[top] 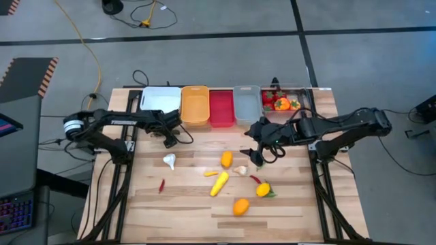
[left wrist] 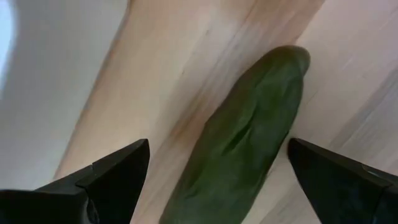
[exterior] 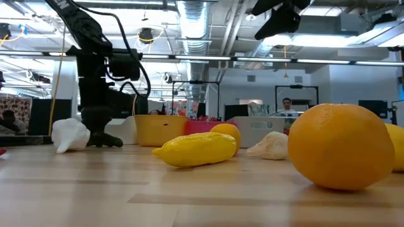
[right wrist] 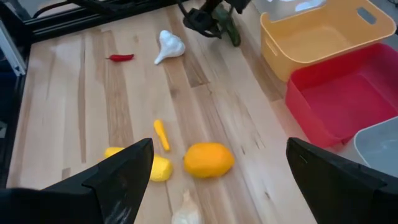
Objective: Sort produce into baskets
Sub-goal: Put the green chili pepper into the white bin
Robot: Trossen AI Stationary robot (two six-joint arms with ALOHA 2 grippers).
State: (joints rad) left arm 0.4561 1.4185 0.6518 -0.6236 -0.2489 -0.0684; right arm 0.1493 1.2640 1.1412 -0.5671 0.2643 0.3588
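A dark green cucumber lies flat on the wooden table just in front of the white bin and orange bin. My left gripper is low over it, open, one finger on either side of the cucumber without touching it. The cucumber also shows in the right wrist view. My right gripper is open and empty above the table, in front of the grey bin. Below it lie an orange fruit, yellow corn and a garlic.
A red bin stands between the orange and grey ones. A clear bin at the far right holds red and orange pieces. On the table lie a white garlic, two red chillies, a lemon and an orange.
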